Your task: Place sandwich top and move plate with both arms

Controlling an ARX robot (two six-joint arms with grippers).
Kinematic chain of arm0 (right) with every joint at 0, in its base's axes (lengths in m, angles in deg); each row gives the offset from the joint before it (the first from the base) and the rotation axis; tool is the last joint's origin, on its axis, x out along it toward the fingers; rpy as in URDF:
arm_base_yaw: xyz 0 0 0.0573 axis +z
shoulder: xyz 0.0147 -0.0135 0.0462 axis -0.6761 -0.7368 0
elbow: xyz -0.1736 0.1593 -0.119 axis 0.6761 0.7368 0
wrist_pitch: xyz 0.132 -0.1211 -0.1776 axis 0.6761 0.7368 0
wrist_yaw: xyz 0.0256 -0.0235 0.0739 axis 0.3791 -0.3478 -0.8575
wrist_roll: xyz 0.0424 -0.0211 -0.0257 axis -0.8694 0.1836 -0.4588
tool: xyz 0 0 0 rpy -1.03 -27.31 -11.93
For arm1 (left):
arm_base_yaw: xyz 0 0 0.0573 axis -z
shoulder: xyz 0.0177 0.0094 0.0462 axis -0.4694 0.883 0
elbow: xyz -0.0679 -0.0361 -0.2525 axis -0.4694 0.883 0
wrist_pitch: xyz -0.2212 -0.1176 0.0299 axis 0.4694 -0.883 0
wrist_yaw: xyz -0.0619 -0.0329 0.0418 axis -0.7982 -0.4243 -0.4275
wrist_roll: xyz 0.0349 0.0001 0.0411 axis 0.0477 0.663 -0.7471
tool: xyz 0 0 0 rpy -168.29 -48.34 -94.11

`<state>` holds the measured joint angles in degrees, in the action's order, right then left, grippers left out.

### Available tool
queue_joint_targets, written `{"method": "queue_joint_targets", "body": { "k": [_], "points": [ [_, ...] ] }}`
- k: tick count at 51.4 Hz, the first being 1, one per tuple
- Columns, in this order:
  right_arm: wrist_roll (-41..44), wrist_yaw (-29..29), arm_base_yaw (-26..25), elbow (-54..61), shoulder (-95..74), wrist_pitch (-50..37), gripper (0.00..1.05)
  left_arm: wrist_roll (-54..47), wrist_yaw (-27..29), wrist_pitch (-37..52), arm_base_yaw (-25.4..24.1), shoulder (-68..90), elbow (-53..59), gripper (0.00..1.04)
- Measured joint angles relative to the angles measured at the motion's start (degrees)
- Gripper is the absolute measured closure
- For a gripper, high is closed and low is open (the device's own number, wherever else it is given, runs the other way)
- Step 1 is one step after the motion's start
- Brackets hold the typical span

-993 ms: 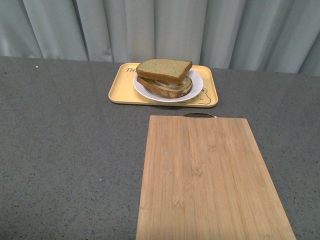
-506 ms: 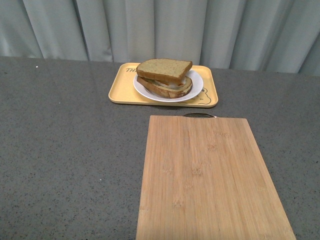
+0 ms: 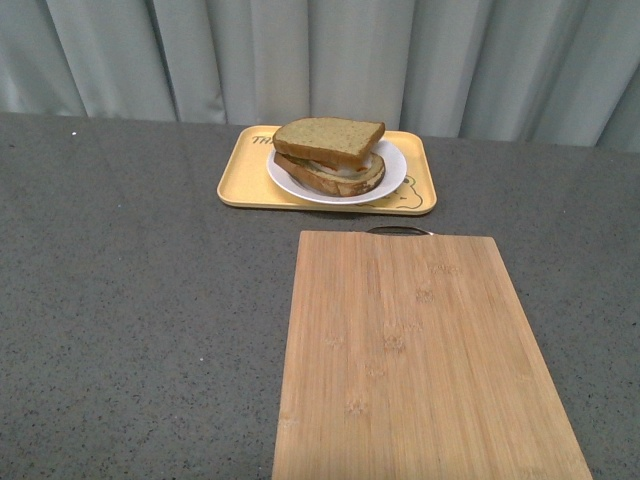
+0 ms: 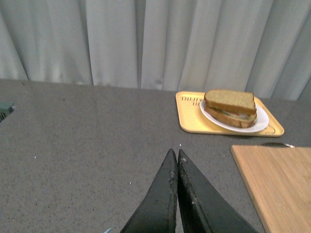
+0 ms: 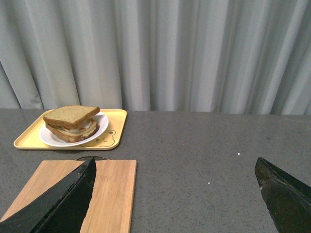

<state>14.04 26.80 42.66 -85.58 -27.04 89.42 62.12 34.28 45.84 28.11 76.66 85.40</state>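
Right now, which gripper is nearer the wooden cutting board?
Right, probably. The right gripper overlaps the wooden cutting board in its view; the left gripper sits shut beside it, over countertop.

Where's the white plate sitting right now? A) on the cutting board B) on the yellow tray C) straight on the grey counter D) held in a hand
B: the white plate, carrying the sandwich with its sandwich top on, rests inside the yellow tray, beyond the bare wooden cutting board; no hand is near it.
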Motion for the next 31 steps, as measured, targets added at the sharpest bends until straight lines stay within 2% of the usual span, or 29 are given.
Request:
{"method": "queue_joint_targets", "body": {
  "k": [12, 17, 23, 31],
  "points": [
    [0.0, 0.0, 0.0, 0.0, 0.0, 0.0, 0.09, 0.0, 0.0, -1.6, 0.0, -3.3, 0.0, 1.01],
    [0.0, 0.0, 0.0, 0.0, 0.0, 0.0, 0.09, 0.0, 0.0, -1.6, 0.0, -3.3, 0.0, 0.78],
    [0.0, 0.0, 0.0, 0.0, 0.0, 0.0, 0.09, 0.0, 0.0, -1.6, 0.0, -3.3, 0.0, 0.58],
    [0.0, 0.0, 0.0, 0.0, 0.0, 0.0, 0.09, 0.0, 0.0, -1.6, 0.0, -3.3, 0.0, 0.21]
  ]
}}
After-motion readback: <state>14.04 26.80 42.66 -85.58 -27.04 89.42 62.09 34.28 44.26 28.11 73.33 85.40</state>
